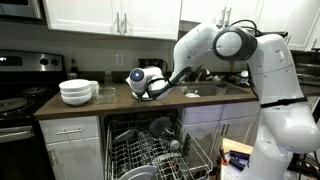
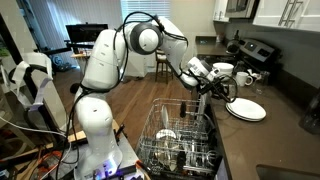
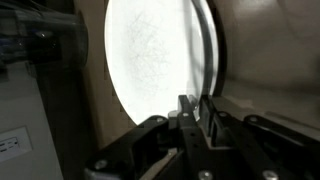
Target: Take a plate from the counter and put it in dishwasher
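The white plate (image 3: 150,60) fills the wrist view, and its rim runs down between my gripper's (image 3: 197,103) two dark fingers, which are shut on that rim. In an exterior view the plate (image 2: 248,109) lies flat on the dark counter (image 2: 275,135), and my gripper (image 2: 225,96) meets its near edge. In an exterior view my gripper (image 1: 152,89) hangs low over the counter (image 1: 110,101) and hides the plate. Below the counter's edge the dishwasher (image 1: 150,150) stands open with its wire rack (image 2: 185,135) pulled out.
A stack of white bowls (image 1: 78,92) stands on the counter near the stove (image 1: 15,100). In an exterior view the bowls (image 2: 222,70) and mugs (image 2: 246,77) stand just behind the plate. The rack holds several dishes.
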